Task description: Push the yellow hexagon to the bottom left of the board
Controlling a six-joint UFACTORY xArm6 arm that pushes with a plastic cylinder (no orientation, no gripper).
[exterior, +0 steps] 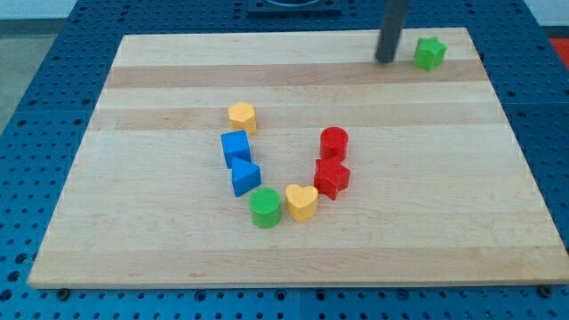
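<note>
The yellow hexagon (242, 116) sits left of the board's middle, at the top of a U-shaped row of blocks. My tip (386, 60) is far from it, near the view's top right, just left of a green star-like block (430, 53). Nothing touches the yellow hexagon; a blue cube (236, 148) lies just below it.
Below the blue cube lie a blue wedge-like block (246, 177), a green cylinder (265, 207), a yellow heart (301, 202) and a red star-like block (332, 178), with a red cylinder (334, 142) just above the star-like block. The wooden board (133, 231) lies on a blue perforated table.
</note>
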